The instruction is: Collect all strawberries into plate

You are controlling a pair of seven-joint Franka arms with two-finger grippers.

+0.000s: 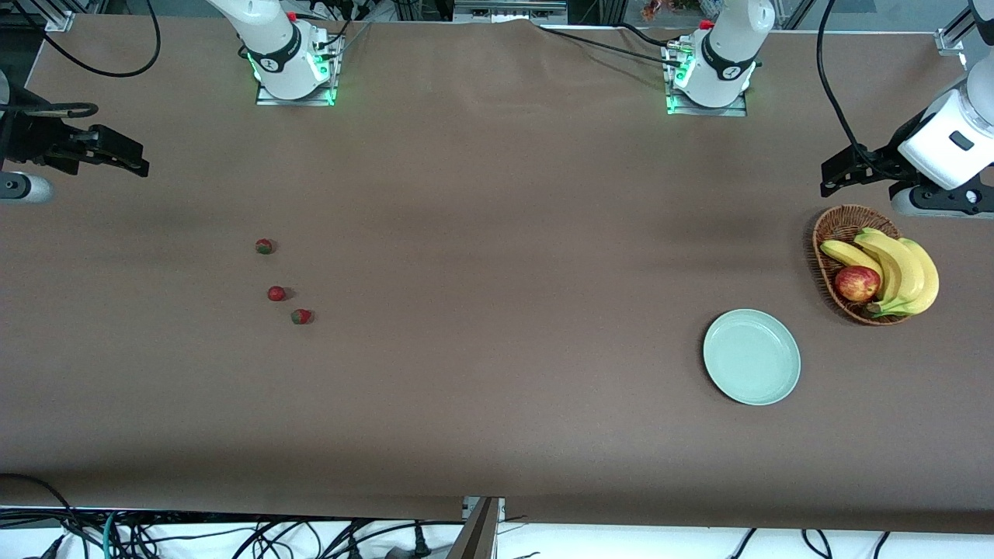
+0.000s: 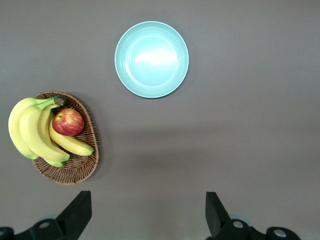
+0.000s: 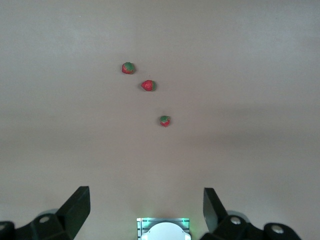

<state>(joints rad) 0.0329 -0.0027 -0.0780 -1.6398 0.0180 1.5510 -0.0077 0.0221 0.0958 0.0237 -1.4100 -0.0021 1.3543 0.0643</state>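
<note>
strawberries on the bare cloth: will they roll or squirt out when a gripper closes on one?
The three strawberries are tiny and rounded, so a nudge likely rolls them. Each is much narrower than the open right gripper, so an off-centre close may push one aside. They look light, and they lie apart, so grasping one probably leaves the others undisturbed.

In both wrist views only the dark inner tips of that arm's own fingers show, the rest cut off by the picture's lower edge: the left gripper (image 2: 145,212) and the right gripper (image 3: 145,210). In the front view both arms run out past the side edges. The three tiny red strawberries with green caps (image 1: 276,293) are too small to make out any surface detail. In the brown oval wicker basket (image 1: 823,241), the red-yellow apple hides part of the yellow bananas.
</note>
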